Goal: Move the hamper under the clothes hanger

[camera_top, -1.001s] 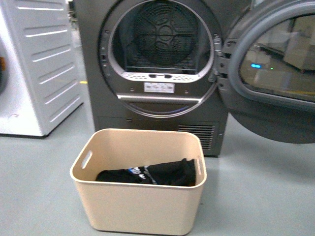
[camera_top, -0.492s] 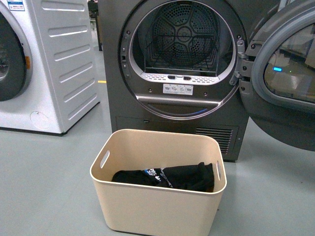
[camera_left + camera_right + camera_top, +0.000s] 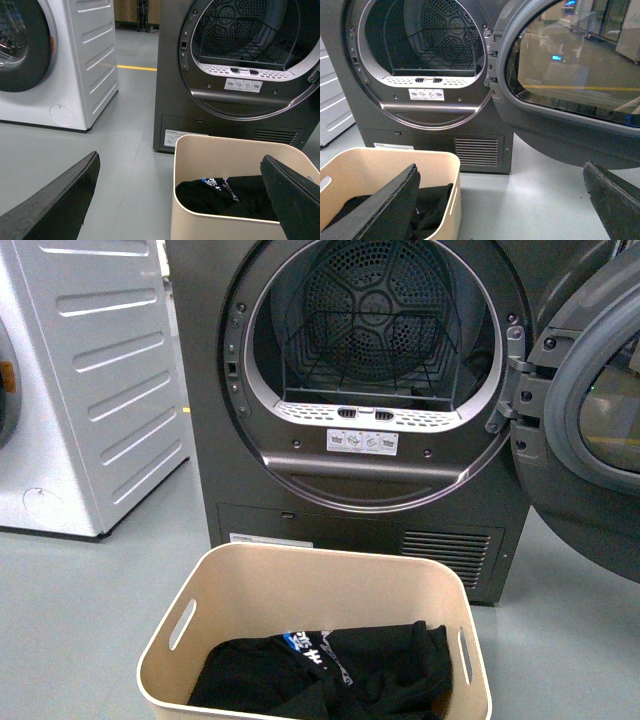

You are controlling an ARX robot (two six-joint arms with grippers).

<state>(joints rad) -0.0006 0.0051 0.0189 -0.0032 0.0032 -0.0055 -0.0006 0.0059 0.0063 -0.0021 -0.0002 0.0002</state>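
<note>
Hamper on the floor before the open dryer, both grippers spread and empty.

Against half a second ago, the front view has the beige hamper (image 3: 322, 585) lower and larger at bottom centre, its front wall cut by the frame edge, and the grey dryer (image 3: 250, 470) fills more of the upper frame. A black garment (image 3: 330, 675) lies in the hamper. The left gripper (image 3: 178, 157) and right gripper (image 3: 500, 166) are each wide apart, holding nothing. The left wrist view shows the yellow floor line (image 3: 136, 67) and the dark porthole (image 3: 20, 45) of the white washing machine (image 3: 90, 55). The right wrist view shows the dryer door (image 3: 570, 90) glass.
</note>
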